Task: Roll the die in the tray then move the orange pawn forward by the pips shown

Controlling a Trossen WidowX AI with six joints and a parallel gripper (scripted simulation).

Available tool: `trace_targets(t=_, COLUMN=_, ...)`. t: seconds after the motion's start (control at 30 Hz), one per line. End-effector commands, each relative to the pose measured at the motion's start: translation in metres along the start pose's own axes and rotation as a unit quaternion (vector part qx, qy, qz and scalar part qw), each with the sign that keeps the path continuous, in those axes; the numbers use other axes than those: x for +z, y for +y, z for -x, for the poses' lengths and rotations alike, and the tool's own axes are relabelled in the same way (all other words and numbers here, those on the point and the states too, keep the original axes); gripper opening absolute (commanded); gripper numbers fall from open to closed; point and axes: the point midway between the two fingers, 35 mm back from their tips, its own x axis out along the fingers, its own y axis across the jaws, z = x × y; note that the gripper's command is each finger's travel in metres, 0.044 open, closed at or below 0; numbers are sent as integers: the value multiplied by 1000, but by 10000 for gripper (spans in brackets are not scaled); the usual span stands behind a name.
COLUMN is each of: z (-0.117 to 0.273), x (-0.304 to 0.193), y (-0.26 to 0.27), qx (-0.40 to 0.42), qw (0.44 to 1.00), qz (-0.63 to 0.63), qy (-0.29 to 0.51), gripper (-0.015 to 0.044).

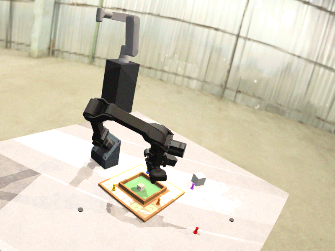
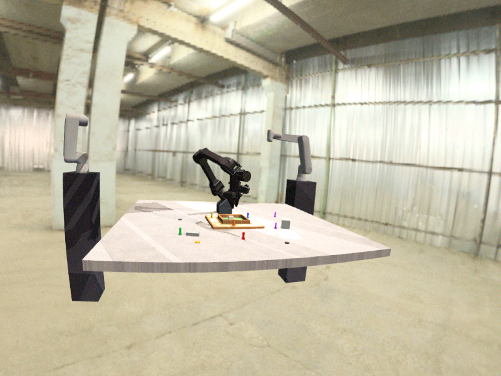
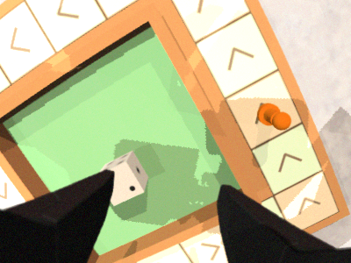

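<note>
The white die (image 1: 140, 186) (image 3: 127, 180) (image 2: 230, 217) lies on the green floor of the tray (image 1: 132, 195) (image 3: 193, 83), which sits in the middle of the game board (image 1: 140, 211). My gripper (image 1: 158, 175) (image 3: 167, 187) hangs over the tray's far corner, open and empty, with the die below it and apart from the fingers. In the wrist view the left finger hides part of the die. The orange pawn (image 1: 158, 201) (image 3: 273, 116) (image 2: 233, 222) stands on a track square along the board's near right side.
A yellow pawn (image 1: 114, 186) stands on the board's left side, and a blue pawn (image 1: 147, 171) shows behind the gripper. Off the board are a purple pawn (image 1: 192, 185), a grey cube (image 1: 198, 178), a red pawn (image 1: 195, 230) and a green pawn (image 2: 180, 230).
</note>
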Motion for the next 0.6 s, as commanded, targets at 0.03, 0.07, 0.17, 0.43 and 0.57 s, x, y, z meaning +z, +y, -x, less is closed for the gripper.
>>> trace_targets(t=0.03, z=-15, x=25, y=-62, qx=-29, qw=925, qz=-380, qy=3, gripper=200)
trace_targets(t=0.07, z=-16, x=26, y=-66, qx=-32, qw=914, qz=-405, qy=3, gripper=200)
trace_targets(t=0.17, z=-16, x=26, y=-68, qx=-33, qw=910, qz=-413, qy=3, gripper=200)
trace_targets(t=0.43, z=-16, x=28, y=-67, qx=-33, qw=910, qz=-413, qy=3, gripper=200)
trace_targets(t=0.57, z=-16, x=28, y=-67, qx=-33, qw=910, qz=-413, qy=3, gripper=200)
